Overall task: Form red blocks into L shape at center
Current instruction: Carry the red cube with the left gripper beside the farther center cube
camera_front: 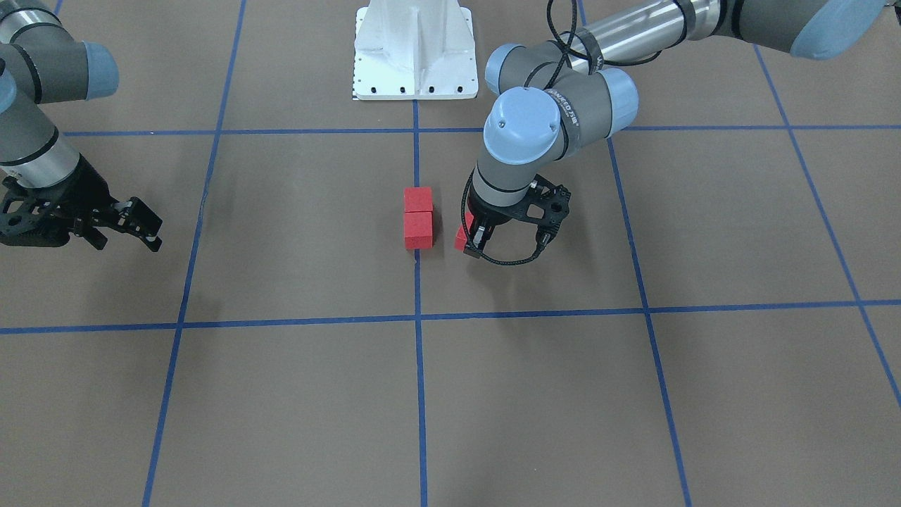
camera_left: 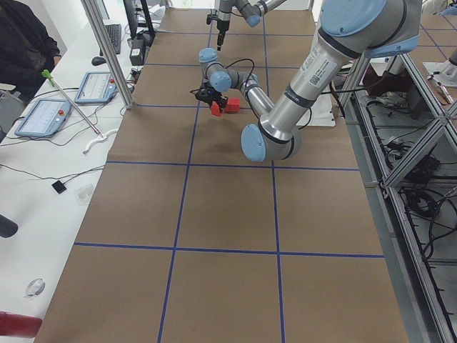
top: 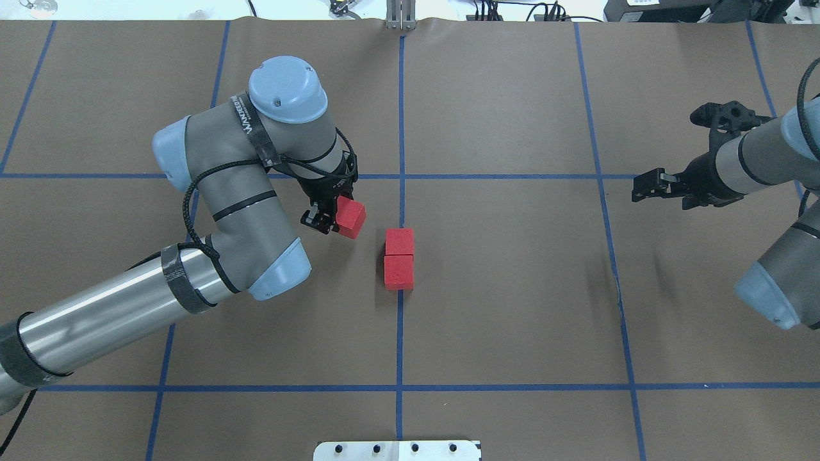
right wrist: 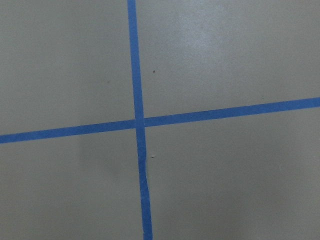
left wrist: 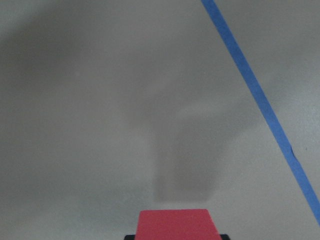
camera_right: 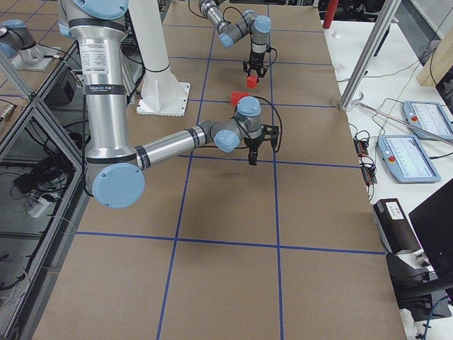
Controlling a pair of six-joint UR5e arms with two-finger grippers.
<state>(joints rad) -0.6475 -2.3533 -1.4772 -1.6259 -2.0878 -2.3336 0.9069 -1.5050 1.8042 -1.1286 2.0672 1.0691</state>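
While pinching one of the red blocks [top: 352,218] in the left gripper [top: 333,218], hovers just on the left-edge side of the other two, apart from them. Counts three red blocks in all: one held, two resting on the desk [top: 512,320] at the center, touching face to face, astride the blue tape line [top: 400,333]. Sets the pair's long axis along that line, from the robot's edge toward the operators' edge. Finds the pair toward the desk's right edge from the held one, roughly level with the block nearer the operators' edge [top: 400,242], so probably calls for a short sideways move to close the gap and form the foot of the L. Looks lifted clear of the surface, judging by the shadow in the left wrist view, though hard to be sure. Shows the right gripper [camera_front: 127,232] well off toward the right edge, fingers spread and empty, much farther from the blocks than the left.
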